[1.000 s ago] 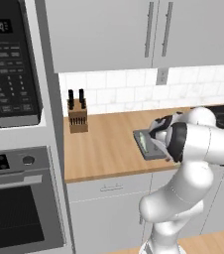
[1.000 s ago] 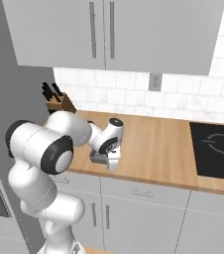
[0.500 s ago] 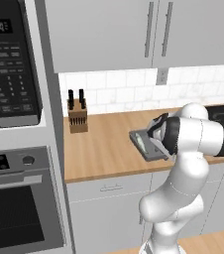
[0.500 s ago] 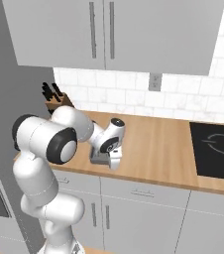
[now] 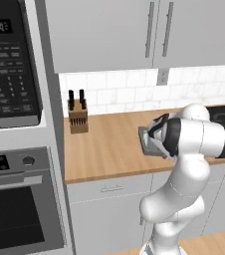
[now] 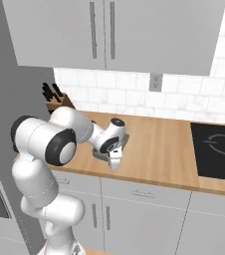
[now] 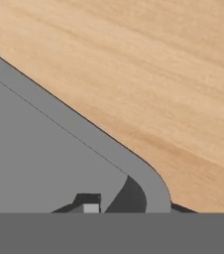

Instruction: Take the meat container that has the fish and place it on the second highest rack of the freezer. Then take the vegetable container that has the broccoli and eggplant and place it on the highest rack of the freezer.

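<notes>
The meat container (image 5: 146,141) is a dark-grey tray lying on the wooden counter (image 5: 109,149), mostly covered by my hand in both base views. My gripper (image 5: 158,144) points down at its near corner. In the hand view the tray's flat floor (image 7: 44,149) and rounded rim corner fill the left, and my gripper (image 7: 134,207) straddles that rim, one tip inside the tray and one outside, shut on it. From the right base view, the gripper (image 6: 113,159) presses onto the tray edge (image 6: 98,154). The fish is partly visible; the freezer and the vegetable container are out of view.
A knife block (image 5: 77,117) stands at the back left of the counter. The black microwave (image 5: 10,64) and oven (image 5: 15,209) column rises at the far left. A black cooktop (image 6: 219,149) lies to the right. Wall cabinets (image 6: 104,30) hang overhead.
The jaws have drawn together from wide open onto the tray's rim. The arm's elbow has shifted slightly; the tray has begun to tilt up at the gripped edge.
</notes>
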